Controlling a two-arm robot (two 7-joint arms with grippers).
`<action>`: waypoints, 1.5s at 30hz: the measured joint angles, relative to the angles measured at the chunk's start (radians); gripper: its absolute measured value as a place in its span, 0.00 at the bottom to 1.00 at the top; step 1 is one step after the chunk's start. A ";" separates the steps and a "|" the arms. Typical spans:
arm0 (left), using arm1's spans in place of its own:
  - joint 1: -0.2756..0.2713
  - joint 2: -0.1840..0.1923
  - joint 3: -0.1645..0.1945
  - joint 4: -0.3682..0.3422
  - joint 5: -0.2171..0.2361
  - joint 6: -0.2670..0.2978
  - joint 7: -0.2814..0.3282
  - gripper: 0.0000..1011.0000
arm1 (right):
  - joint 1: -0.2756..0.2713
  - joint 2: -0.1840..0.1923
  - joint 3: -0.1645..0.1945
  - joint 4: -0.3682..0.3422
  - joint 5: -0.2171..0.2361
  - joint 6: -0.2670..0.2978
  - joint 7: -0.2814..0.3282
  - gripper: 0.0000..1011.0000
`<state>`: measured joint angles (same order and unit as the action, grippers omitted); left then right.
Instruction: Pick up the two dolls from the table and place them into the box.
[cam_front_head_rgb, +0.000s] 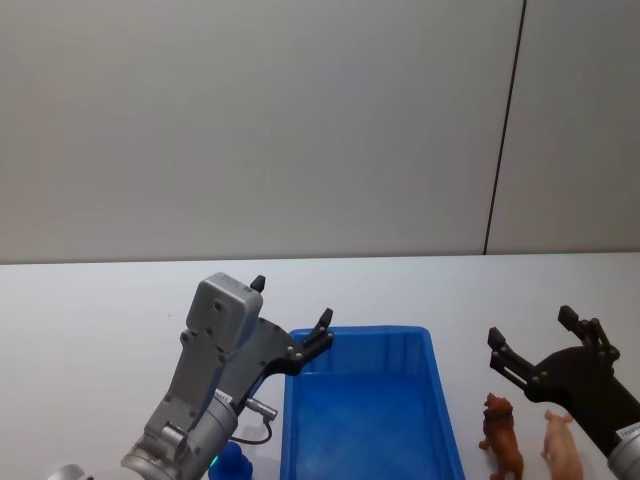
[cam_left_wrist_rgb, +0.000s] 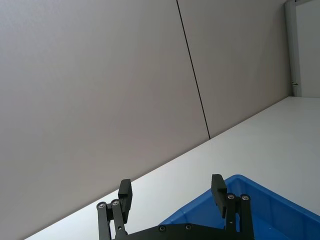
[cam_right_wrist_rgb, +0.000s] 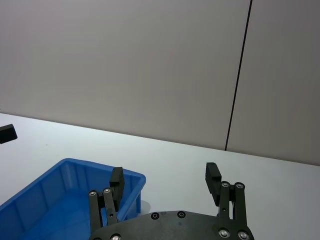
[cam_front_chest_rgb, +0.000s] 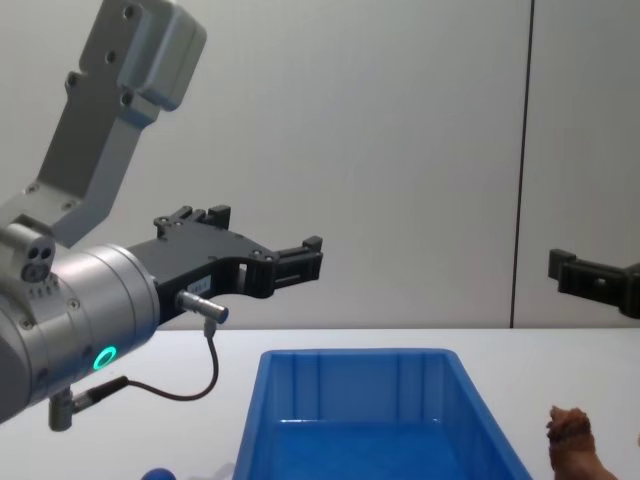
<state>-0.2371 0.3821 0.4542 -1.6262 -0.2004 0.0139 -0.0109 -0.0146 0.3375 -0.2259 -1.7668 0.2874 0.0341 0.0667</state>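
Note:
The blue box (cam_front_head_rgb: 360, 332) sits on the white table (cam_front_head_rgb: 90, 320) at the middle front. To its right stand the two dolls, a reddish-brown shaggy one (cam_front_head_rgb: 500, 436) and a pale pink pig-like one (cam_front_head_rgb: 562, 446). My right gripper (cam_front_head_rgb: 531, 325) hovers open just behind and above the dolls, holding nothing. In the chest view the brown doll (cam_front_chest_rgb: 572, 440) stands beside the box (cam_front_chest_rgb: 350, 400). Raised by the box's far left corner, my left gripper (cam_front_head_rgb: 291, 300) is open and empty. The wrist views show each gripper's (cam_left_wrist_rgb: 171, 185) (cam_right_wrist_rgb: 165, 174) fingers spread apart.
A small blue round object (cam_front_head_rgb: 232, 462) lies on the table left of the box, beneath my left arm. A plain grey wall (cam_front_head_rgb: 300, 120) runs behind the table's far edge. Bare tabletop stretches to the far left and behind the box.

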 joint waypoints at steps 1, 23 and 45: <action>0.000 0.000 0.000 0.000 0.000 0.000 0.000 0.99 | 0.000 0.000 0.000 0.000 0.000 0.000 0.000 0.99; 0.000 0.000 0.000 0.000 0.000 0.000 0.000 0.99 | 0.000 0.000 0.000 0.000 0.000 0.000 0.000 0.99; 0.000 0.000 0.000 0.000 0.000 0.000 0.000 0.99 | -0.001 0.001 0.003 0.000 0.000 0.001 -0.005 0.99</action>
<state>-0.2371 0.3821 0.4542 -1.6262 -0.2004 0.0139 -0.0109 -0.0161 0.3385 -0.2229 -1.7668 0.2872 0.0347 0.0618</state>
